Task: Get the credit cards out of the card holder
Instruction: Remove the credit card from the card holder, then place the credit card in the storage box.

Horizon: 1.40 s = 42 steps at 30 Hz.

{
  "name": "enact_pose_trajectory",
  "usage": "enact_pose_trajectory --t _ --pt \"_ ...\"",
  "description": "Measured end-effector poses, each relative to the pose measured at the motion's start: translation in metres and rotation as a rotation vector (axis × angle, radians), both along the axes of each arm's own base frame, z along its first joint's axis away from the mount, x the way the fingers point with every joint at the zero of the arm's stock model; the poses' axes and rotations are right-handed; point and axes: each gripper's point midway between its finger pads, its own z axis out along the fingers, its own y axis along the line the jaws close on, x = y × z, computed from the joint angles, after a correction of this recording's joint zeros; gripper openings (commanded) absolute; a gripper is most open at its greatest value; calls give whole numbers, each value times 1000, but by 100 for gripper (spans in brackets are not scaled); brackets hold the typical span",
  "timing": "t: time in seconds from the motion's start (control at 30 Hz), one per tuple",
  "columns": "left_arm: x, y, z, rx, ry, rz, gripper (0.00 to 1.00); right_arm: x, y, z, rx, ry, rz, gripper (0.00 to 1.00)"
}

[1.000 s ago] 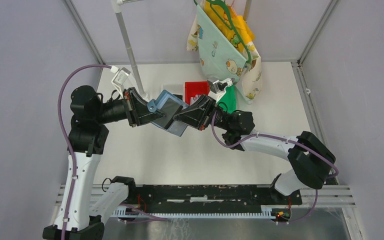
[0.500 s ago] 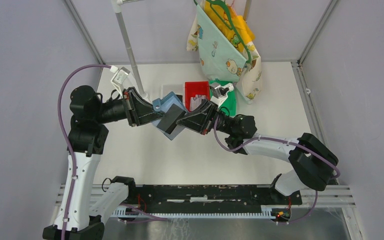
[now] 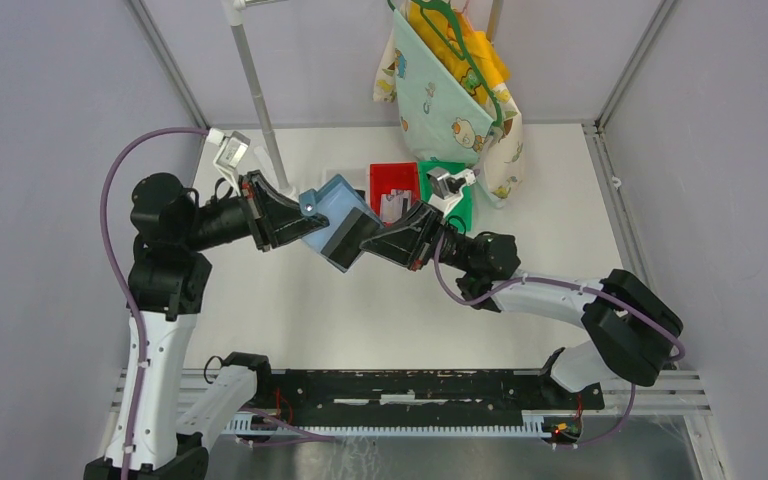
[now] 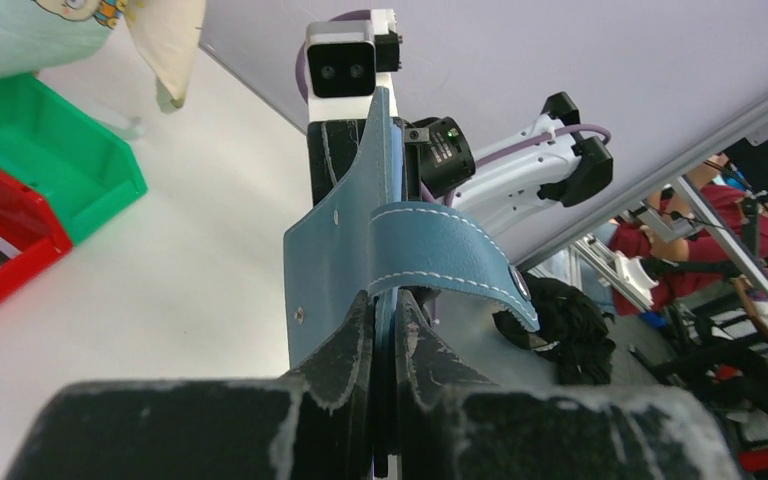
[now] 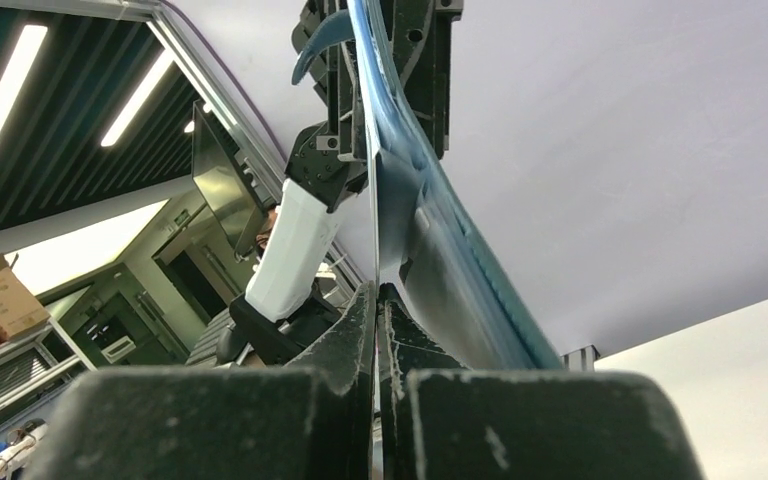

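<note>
White counter inside pale lilac walls; both arms meet above its centre. Left claw is clenched on the near edge of the card holder, which it grasps edge-up clear of the counter; the snap tab curls to the right over the fingers. Right claw is clenched from the opposite side on a thin, straight, dark grey credit card rising from between its fingers alongside the holder's blue leaves; how far the card sits in a pocket cannot be told. Beyond, at upper centre of the top view, a red bin and a green bin stand side by side; a printed cloth bag hangs above them.
</note>
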Motion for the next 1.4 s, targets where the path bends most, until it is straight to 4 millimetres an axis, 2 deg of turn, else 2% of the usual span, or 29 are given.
enact_pose_trajectory --t 0.27,0.4,0.53,0.67,0.9,1.03,1.23,1.33,1.4 --pt "9 10 7 50 -97 130 2 11 -8 -13 -28 34 -22 0" --pt "15 17 11 100 -162 189 2 30 -27 -26 -77 57 -78 0" --pt "21 22 6 155 -195 229 2 53 -47 -39 -180 50 -166 0" --pt "28 27 -5 214 -201 248 2 84 -54 -64 -353 46 -262 0" --pt "30 24 -26 260 -156 180 2 162 -32 -93 -658 -11 -397 0" --pt "19 20 -34 265 -139 112 2 208 -14 -128 -796 1 -417 0" --pt "8 17 -43 271 -137 45 2 263 11 -208 -978 76 -409 0" --pt "4 15 -48 266 -122 17 2 277 17 -238 -1034 112 -421 0" --pt "1 14 -50 261 -109 1 2 283 20 -251 -1059 130 -435 0"
